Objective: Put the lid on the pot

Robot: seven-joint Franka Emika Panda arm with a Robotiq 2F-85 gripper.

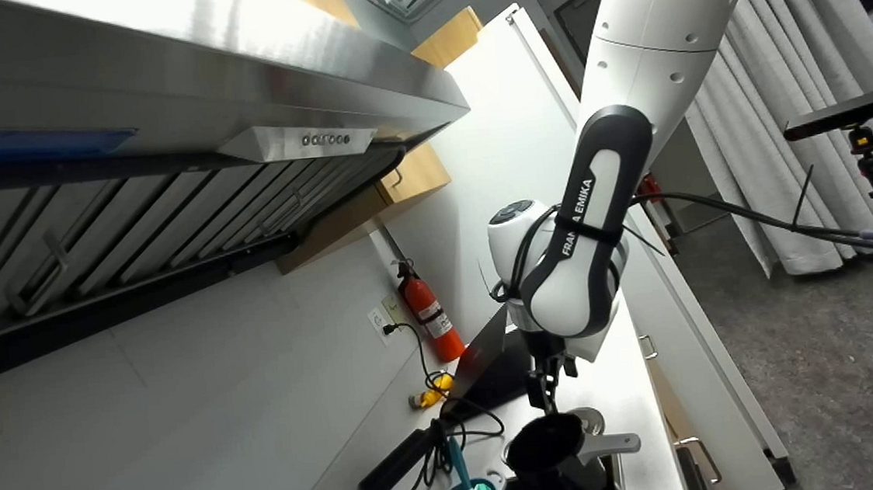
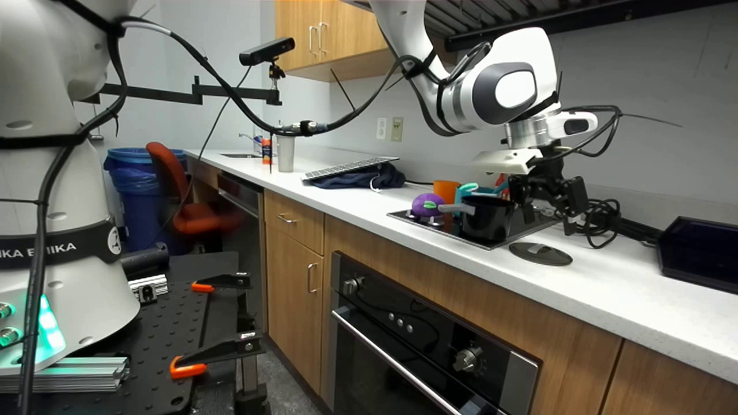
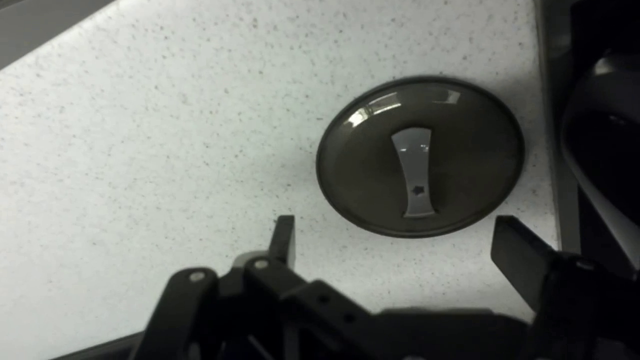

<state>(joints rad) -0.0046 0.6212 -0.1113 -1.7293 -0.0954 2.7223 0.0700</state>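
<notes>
The lid (image 3: 417,160) lies flat on the counter in the wrist view, a round grey-brown glossy disc with a pale grey strap handle on top. It also shows in both exterior views (image 2: 540,253) (image 1: 592,420). The black pot (image 2: 487,220) stands on the cooktop beside the lid, its grey handle sticking out; its open top shows in an exterior view (image 1: 550,450). A dark rounded part at the wrist view's right edge seems to be the pot. My gripper (image 3: 395,217) is open and empty, above the counter near the lid, also in both exterior views (image 2: 549,223) (image 1: 544,404).
The cooktop (image 2: 461,239) also bears a purple toy (image 2: 428,204), an orange cup (image 2: 445,190) and teal items. Black cables (image 2: 602,222) and a dark bin (image 2: 700,253) lie along the counter (image 2: 611,282). A range hood (image 1: 199,100) hangs above.
</notes>
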